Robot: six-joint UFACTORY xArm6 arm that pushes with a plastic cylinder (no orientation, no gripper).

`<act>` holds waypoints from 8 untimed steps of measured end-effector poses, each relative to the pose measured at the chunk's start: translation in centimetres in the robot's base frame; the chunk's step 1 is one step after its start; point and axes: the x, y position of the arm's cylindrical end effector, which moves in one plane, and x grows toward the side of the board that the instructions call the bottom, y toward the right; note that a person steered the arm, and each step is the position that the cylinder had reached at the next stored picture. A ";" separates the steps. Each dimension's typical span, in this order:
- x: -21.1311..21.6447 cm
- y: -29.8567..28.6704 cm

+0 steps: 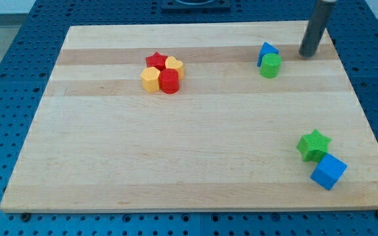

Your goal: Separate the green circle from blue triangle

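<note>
Green circle and blue triangle touching, far right of the wooden board

My tip (306,54), a plain dark rod holding nothing, sits just right of the blue triangle (266,52); the glossy green circle (270,65) touches the triangle's near side.

The only part of the robot that shows is a straight rod, round in section like a plain cylinder, dark grey to near black with a matte finish. A faint lighter sheen runs down its length on one side. At the view's top the rod meets a paler, silvery-grey collar, cut off by the edge. My tip (307,55) is blunt and flat-ended, the same dark colour as the rest. No cables, screws or markings can be made out.
</note>
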 end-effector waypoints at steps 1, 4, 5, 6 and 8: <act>-2.3 -2.3; 1.6 -8.3; 3.0 -8.3; 4.4 -8.3; 8.5 -8.6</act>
